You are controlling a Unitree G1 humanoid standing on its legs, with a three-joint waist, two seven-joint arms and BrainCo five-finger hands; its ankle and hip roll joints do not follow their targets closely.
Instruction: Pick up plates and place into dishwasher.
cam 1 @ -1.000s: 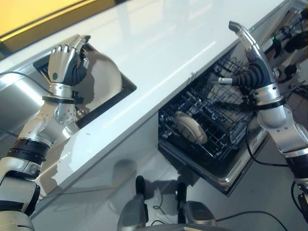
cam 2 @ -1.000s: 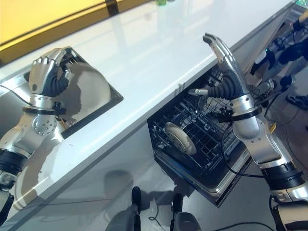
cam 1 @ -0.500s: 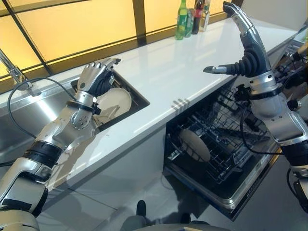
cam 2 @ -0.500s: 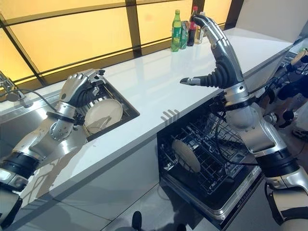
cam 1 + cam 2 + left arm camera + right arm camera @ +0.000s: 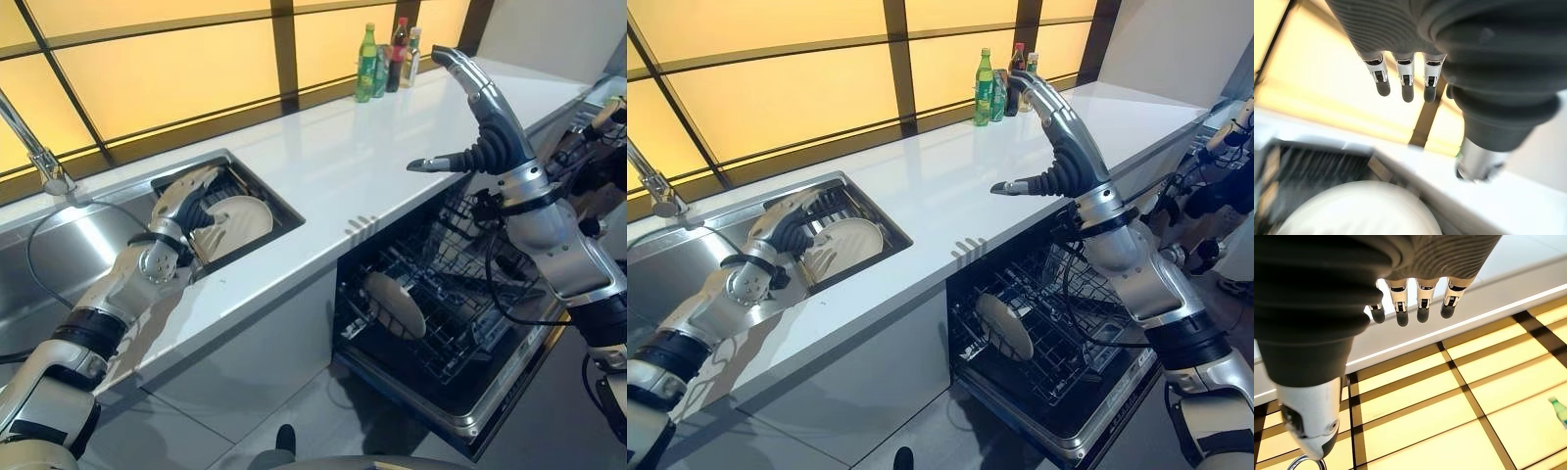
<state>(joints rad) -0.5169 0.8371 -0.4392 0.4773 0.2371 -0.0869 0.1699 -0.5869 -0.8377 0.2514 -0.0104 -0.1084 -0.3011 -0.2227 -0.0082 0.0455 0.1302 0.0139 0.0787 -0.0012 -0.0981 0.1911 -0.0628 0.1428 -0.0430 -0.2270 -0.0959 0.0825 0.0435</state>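
Observation:
A cream plate (image 5: 238,219) leans in the dark sink basin (image 5: 259,184), also seen as a pale disc (image 5: 1361,210) past my left hand's fingers. My left hand (image 5: 182,204) hovers at the plate's left rim with fingers relaxed, holding nothing; whether it touches the plate I cannot tell. A second cream plate (image 5: 393,304) stands upright in the lower rack (image 5: 460,294) of the open dishwasher. My right hand (image 5: 487,122) is raised over the counter edge above the dishwasher, fingers straight, thumb out to the side, empty.
The white counter (image 5: 372,147) runs between sink and dishwasher. Several bottles (image 5: 370,63) stand at its back by the yellow windows. A faucet (image 5: 34,147) rises behind the steel sink basin. The dishwasher door (image 5: 460,421) hangs open low in front.
The camera has tilted up, showing the windows and bottles. My left hand has dropped lower into the sink beside the plate. My right hand stays raised and open.

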